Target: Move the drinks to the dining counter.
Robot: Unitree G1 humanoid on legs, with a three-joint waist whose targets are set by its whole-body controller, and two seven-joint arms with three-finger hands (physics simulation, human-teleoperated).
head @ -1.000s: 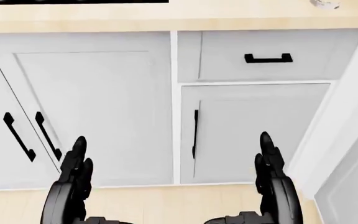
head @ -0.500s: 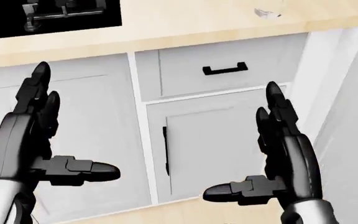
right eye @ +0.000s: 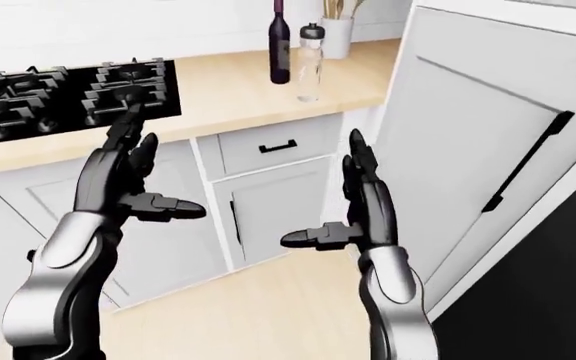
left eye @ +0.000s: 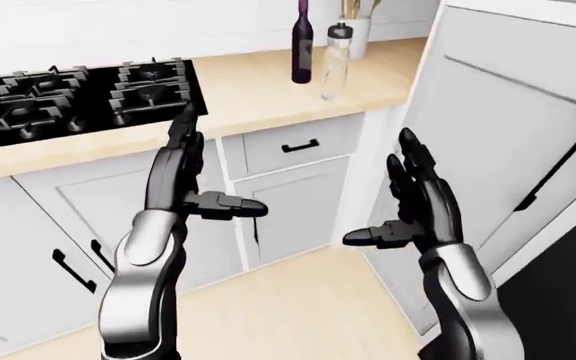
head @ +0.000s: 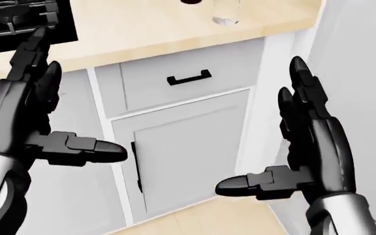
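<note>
Both hands are raised with fingers close together, holding nothing: left hand (left eye: 175, 184), right hand (left eye: 420, 206). The wine bottle (left eye: 302, 43) and clear water bottle (left eye: 335, 61) stand side by side on the counter (left eye: 268, 82), well above and between the fingertips.

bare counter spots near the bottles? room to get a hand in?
Free: the wooden counter between the stove and the wine bottle, and the strip along its near edge. Crowded: the corner where the wine bottle, clear bottle and white utensil jar cluster beside the tall cabinet. Both robot hands, left and right, are open and empty.
</note>
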